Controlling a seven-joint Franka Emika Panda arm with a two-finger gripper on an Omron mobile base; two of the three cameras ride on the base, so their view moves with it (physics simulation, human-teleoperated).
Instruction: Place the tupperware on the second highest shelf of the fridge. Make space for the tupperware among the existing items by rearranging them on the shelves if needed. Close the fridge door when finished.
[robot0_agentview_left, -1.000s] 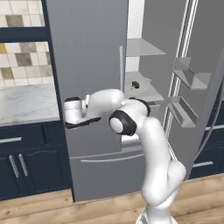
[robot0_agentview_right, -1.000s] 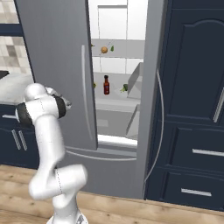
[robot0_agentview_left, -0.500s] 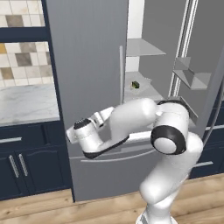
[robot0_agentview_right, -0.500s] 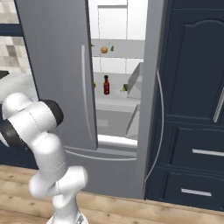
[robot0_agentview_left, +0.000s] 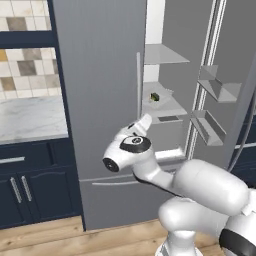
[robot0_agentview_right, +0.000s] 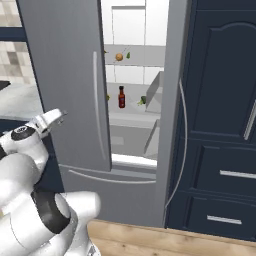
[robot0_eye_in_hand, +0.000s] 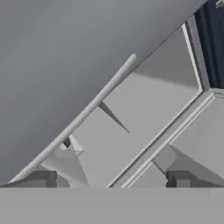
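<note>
Since the earlier frame, we see the arm swung lower; claw (robot0_eye_in_hand: 111, 179) gapes wide at lower centre, facing the fridge (robot0_agentview_left: 100, 100).

No readable txt anywhere I can see. Fridge (robot0_agentview_left: 100, 100) doors plain grey, no brand or badge. Red bottle (robot0_agentview_right: 121, 97) on the shelf has a pale label patch, too small to read. Cabinets (robot0_agentview_right: 220, 100) and wall tiles (robot0_agentview_left: 25, 70) carry no signs, nos. or lettering.
</note>
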